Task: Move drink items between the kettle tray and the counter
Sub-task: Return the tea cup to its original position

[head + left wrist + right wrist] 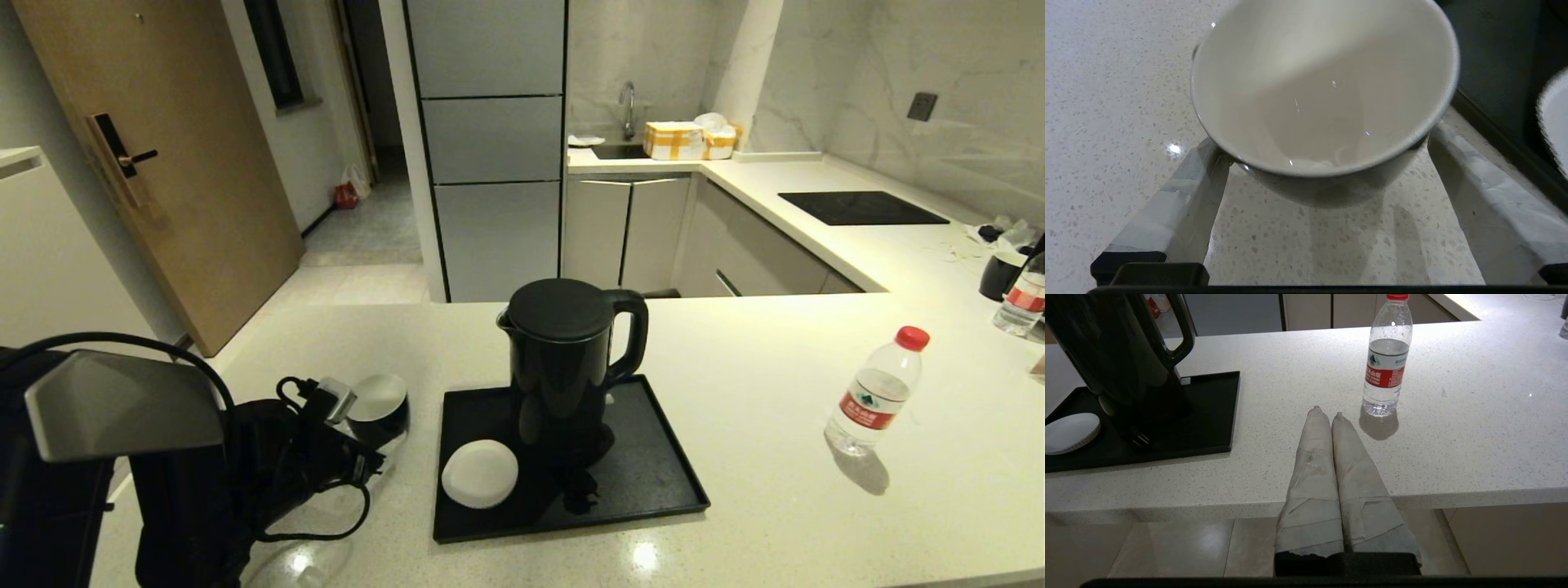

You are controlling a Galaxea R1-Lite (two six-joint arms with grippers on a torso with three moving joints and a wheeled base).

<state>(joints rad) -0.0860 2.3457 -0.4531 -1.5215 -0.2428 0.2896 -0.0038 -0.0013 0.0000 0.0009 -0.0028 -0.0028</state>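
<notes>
At the left of the tabletop (pixel 759 392), the left pincer (pixel 1327 163) has its fingers (pixel 1180 204) spread apart on either side of the cup (pixel 1323 90), which sits just beside the left edge of the tray (pixel 653 482); whether they press its sides I cannot tell. On the tray stand the kettle (pixel 567 367) and a white saucer (pixel 480 473). Well to the right, the water bottle (pixel 878 392) stands upright on the tabletop, and the right pincer (pixel 1327 416), fingers pressed together, hangs at the near edge short of the bottle.
</notes>
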